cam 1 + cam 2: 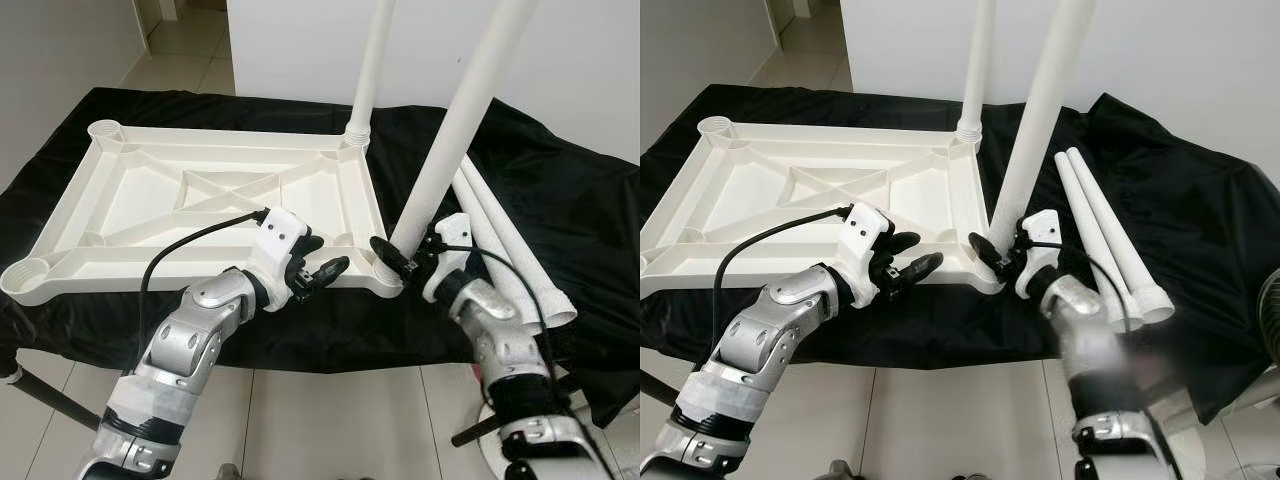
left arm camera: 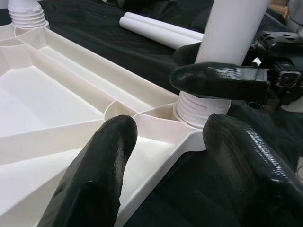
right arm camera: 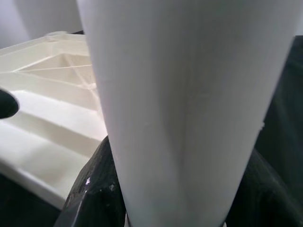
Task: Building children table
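A black cloth drapes the tabletop, pale tiled floor below, white wall behind. In close now: the right gripper has its jaws clamped around the leg in hand, low down, just above the ribbed collar sitting in the near corner socket of the upturned table frame. That leg leans a touch to the robot's right, so it looks not fully seated. The left gripper hovers with jaws parted a moderate way at the frame's near edge, just beside that socket, gripping nothing.

To do this well, I'd say: bring the leg upright over the socket before pressing or twisting it home, and let the left gripper bear down on the frame rim so the frame doesn't skid on the cloth (slippery stuff, by the look of it).

Outward: a fitted leg already stands in the far corner on the same side. Two spare legs lie on the cloth just beside the right arm, near enough to be nudged. The two sockets on the left side are unfilled.
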### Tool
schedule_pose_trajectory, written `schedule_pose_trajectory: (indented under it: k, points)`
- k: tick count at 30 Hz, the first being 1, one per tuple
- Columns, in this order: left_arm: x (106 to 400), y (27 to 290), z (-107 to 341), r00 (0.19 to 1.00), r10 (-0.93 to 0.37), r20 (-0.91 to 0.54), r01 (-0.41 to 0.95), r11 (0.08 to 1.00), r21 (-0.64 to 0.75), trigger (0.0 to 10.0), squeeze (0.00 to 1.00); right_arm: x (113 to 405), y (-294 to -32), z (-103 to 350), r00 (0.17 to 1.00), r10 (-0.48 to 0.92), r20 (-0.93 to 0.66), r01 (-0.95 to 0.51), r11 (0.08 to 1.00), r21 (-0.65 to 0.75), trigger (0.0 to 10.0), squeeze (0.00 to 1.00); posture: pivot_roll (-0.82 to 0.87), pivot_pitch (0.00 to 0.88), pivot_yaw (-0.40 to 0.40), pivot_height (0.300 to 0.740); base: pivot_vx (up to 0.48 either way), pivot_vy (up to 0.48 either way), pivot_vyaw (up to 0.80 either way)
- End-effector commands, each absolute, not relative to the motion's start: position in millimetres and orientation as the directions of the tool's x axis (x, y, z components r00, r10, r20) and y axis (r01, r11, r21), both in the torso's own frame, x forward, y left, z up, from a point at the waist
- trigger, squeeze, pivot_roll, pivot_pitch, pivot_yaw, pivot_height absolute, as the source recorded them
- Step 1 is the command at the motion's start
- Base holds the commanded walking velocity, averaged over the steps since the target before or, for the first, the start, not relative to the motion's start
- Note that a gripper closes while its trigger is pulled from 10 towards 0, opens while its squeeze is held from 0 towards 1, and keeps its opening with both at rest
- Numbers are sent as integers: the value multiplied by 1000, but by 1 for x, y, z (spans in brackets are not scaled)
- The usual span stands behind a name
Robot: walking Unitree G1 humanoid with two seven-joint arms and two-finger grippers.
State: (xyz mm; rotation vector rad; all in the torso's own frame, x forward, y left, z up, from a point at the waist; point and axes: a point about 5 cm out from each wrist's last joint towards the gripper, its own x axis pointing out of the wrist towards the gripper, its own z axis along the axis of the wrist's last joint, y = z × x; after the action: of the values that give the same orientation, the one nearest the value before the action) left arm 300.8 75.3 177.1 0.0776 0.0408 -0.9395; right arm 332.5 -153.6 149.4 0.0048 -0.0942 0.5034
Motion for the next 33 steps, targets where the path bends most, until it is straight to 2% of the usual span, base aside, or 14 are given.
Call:
schedule_pose_trajectory:
  k: [1, 4, 5, 7, 8, 12, 14, 15, 18, 24, 25, 33]
  points:
    - [303, 77, 176, 611, -788, -78, 792, 607, 70, 10000, 0, 330, -156, 137, 907, 418, 47, -419, 907, 36, 10000, 0, 6, 42, -44, 740, 0, 0, 0]
    - [304, 78, 176, 612, -787, -81, 791, 608, 72, 10000, 0, 332, -152, 139, 953, 299, 51, -302, 949, 85, 10000, 0, 11, 42, -45, 740, 0, 0, 0]
    - [304, 78, 176, 612, -787, -81, 791, 608, 72, 10000, 0, 332, -152, 139, 953, 299, 51, -302, 949, 85, 10000, 0, 11, 42, -45, 740, 0, 0, 0]
    - [303, 79, 175, 616, -783, -86, 788, 611, 73, 10000, 0, 332, -146, 140, 988, 147, 47, -153, 978, 144, 10000, 0, 15, 41, -49, 740, 0, 0, 0]
    - [303, 79, 175, 616, -783, -86, 788, 611, 73, 10000, 0, 332, -146, 140, 988, 147, 47, -153, 978, 144, 10000, 0, 15, 41, -49, 740, 0, 0, 0]
    - [304, 82, 175, 622, -778, -90, 783, 617, 76, 10000, 0, 332, -139, 140, 998, -60, 19, 54, 968, 244, 10000, 0, 18, 40, -51, 740, 0, 0, 0]
    - [304, 82, 175, 622, -778, -90, 783, 617, 76, 10000, 0, 332, -139, 140, 998, -60, 19, 54, 968, 244, 10000, 0, 18, 40, -51, 740, 0, 0, 0]
    - [304, 82, 175, 624, -776, -91, 781, 619, 78, 10000, 0, 332, -135, 141, 993, -114, 9, 107, 959, 263, 10000, 0, 17, 42, -48, 740, 0, 0, 0]
    - [304, 83, 174, 627, -774, -93, 779, 621, 79, 10000, 0, 332, -126, 148, 993, -115, 39, 101, 959, 265, 10000, 0, 16, 40, -41, 740, 0, 0, 0]
    - [304, 84, 174, 625, -775, -96, 781, 619, 81, 10000, 0, 330, -126, 153, 992, -102, 80, 79, 965, 251, 10000, 0, 15, 41, -40, 740, 0, 0, 0]
    - [305, 85, 174, 625, -775, -98, 781, 619, 85, 10000, 0, 328, -127, 155, 989, -95, 109, 64, 964, 257, 10000, 1000, 13, 42, -34, 740, 0, 0, 0]
    - [306, 90, 173, 626, -770, -120, 780, 618, 104, 10000, 0, 314, -131, 160, 982, -54, 182, 8, 969, 246, 10000, 1000, 10, 46, -32, 740, 0, 0, 0]
